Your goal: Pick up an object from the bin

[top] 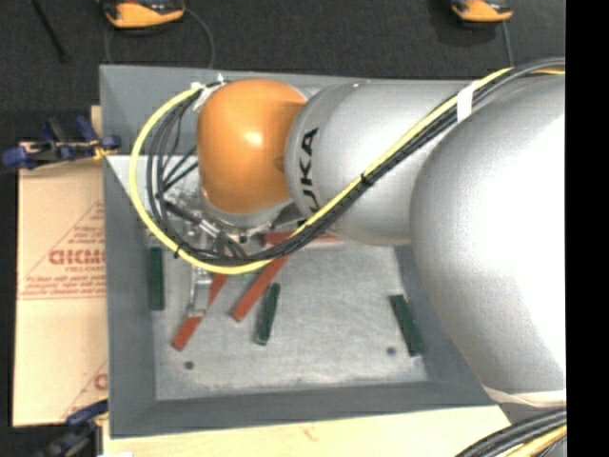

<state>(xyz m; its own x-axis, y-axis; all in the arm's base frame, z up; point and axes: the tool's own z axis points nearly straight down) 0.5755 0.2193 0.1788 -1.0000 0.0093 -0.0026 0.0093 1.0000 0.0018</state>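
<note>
The arm enters from the right and its orange wrist cover [243, 146], ringed by looped cables [143, 184], stands over the upper left part of the grey bin [285, 409]. The gripper [200, 293] hangs below the cover, low over the left side of the bin floor. Its metal tip overlaps the upper end of a red-orange stick [185, 331], which lies slanted on the floor with its lower end toward the near left corner. Contact between the two cannot be confirmed. Whether the tool is spread or pressed together cannot be told, as the wrist and cables hide most of it. A second red-orange stick [251, 295] lies just to the right on a similar slant, its upper end under the cables. A dark green stick [266, 313] lies just beside that one, near the middle of the floor. Another dark green stick [155, 279] lies along the left wall, and a third [406, 324] lies well apart at the right side.
</note>
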